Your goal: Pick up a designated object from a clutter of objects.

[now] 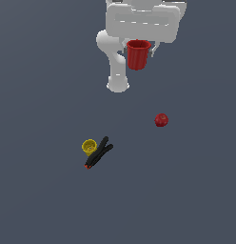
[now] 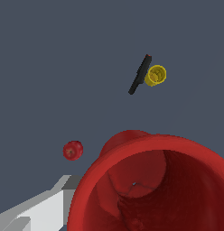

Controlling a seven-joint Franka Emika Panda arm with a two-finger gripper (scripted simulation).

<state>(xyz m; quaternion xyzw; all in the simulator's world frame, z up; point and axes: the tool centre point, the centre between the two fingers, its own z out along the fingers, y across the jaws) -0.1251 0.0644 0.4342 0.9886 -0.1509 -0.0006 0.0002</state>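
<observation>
The designated object, a red tapered cup with a ridged rim band, hangs high above the floor under the white hand. My gripper is shut on its rim. In the wrist view the red cup fills the lower part, open mouth toward the camera, with one white finger beside it. The rest of the clutter lies on the floor below: a red apple, a yellow cup and a black tool with a red tip. The far finger is hidden by the cup.
The yellow cup touches the black tool, and the red apple lies apart from them. The arm's white base stands behind the held cup on the dark grey floor.
</observation>
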